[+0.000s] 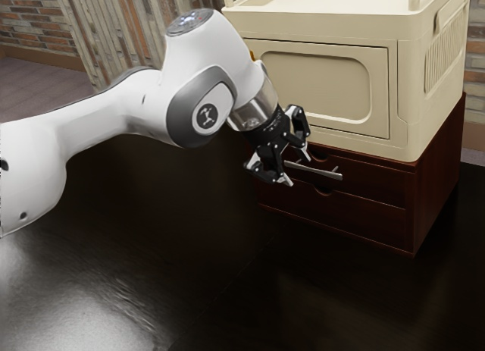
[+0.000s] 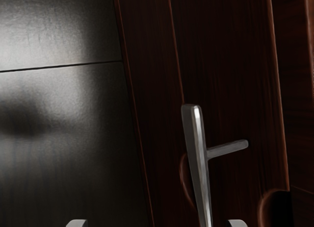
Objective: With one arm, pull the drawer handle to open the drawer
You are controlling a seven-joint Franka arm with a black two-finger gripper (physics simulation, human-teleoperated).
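The gripper (image 1: 296,170) is at the near end of the silver drawer handle (image 1: 317,170), its two fingers spread apart. The handle is on the upper drawer (image 1: 371,183) of the dark red-brown cabinet, whose front looks flush in the exterior view. In the wrist view, the tips of the open gripper (image 2: 157,223) show at the lower edge. The bar of the handle (image 2: 196,153) reaches down between them, closer to one tip, with a post joining it to the drawer front (image 2: 230,85). Contact between bar and fingers cannot be made out.
A cream box-shaped unit (image 1: 326,86) with a front panel rests on top of the cabinet (image 1: 436,177). A lower drawer (image 1: 341,218) lies beneath the upper one. The cabinet stands on a dark, glossy table (image 1: 227,290). Brick walls are behind.
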